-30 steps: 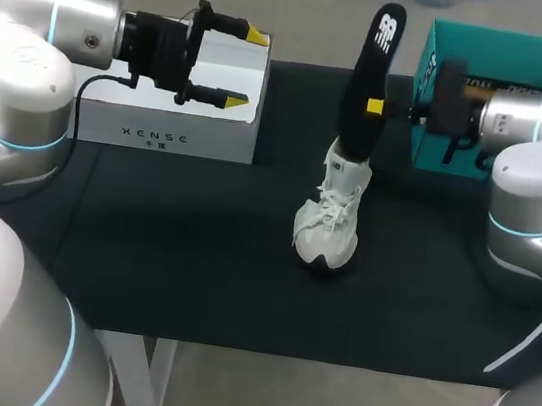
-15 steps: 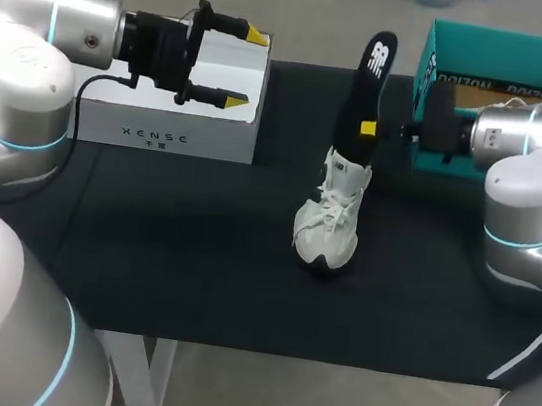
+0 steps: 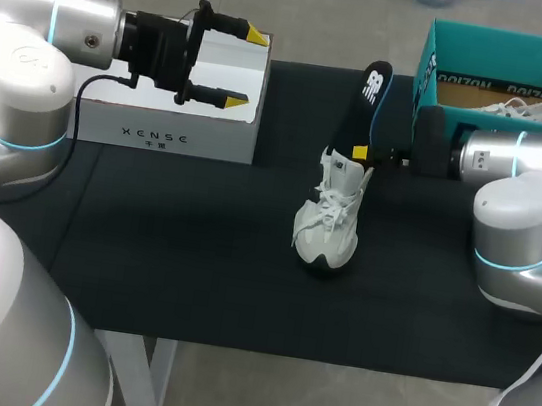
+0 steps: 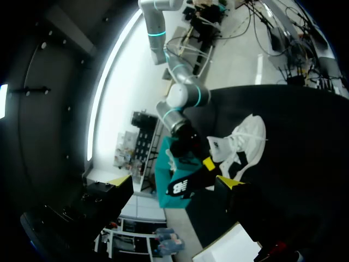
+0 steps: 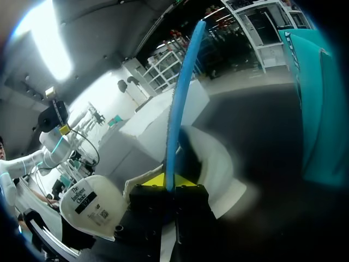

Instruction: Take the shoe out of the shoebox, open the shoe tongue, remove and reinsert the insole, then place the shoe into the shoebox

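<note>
Head view: right gripper (image 3: 364,153) shows only 1 yellow tip, against black insole (image 3: 361,105) standing in white shoe (image 3: 331,217) on table (image 3: 193,253). Right wrist view: both tips pinch the insole edge-on, shoe blurred. Left gripper (image 3: 238,67) spread over white box (image 3: 160,132). Shoebox (image 3: 427,63) cut off, 2nd shoe (image 3: 526,111) inside.

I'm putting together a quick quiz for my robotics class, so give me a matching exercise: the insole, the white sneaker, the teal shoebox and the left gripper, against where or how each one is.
Things
1. black insole
2. white sneaker
3. teal shoebox
4. left gripper

Places or states
A. open, near the white box
B. resting on the black table
C. at the table's far right, second white shoe inside
D. clamped in the right gripper, sticking up from the sneaker

Pairs: 1-D, 2-B, 3-C, 4-A
</note>
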Robot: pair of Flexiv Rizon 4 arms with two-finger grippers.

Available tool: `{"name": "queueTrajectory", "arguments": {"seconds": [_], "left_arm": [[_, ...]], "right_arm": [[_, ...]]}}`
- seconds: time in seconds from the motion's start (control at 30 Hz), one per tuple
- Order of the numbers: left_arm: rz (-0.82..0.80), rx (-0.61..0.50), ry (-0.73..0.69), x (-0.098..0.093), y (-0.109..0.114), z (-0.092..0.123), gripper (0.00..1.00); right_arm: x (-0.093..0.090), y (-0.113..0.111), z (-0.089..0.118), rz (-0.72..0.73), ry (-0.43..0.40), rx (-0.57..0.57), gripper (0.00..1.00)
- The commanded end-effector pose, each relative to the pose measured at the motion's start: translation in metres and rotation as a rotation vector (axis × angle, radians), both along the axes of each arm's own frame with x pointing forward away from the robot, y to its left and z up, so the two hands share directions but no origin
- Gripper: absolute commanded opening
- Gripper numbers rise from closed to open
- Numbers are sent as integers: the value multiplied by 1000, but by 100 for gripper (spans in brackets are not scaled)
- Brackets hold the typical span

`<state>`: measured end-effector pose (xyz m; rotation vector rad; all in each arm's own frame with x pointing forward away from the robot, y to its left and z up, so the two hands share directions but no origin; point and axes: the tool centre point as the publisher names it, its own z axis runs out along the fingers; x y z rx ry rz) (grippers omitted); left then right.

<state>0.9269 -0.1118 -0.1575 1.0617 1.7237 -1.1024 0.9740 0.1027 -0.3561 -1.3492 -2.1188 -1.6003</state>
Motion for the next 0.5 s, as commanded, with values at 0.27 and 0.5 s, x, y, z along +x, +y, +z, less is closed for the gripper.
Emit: {"name": "queueTrajectory", "arguments": {"seconds": [0.27, 0.5], "left_arm": [[-1, 5, 1, -1, 1, 1, 100], [-1, 5, 1, -1, 1, 1, 100]], "right_arm": [[-5, 1, 2, -12, 0, -11, 65], [20, -1, 15, -19, -46, -26, 65]]}}
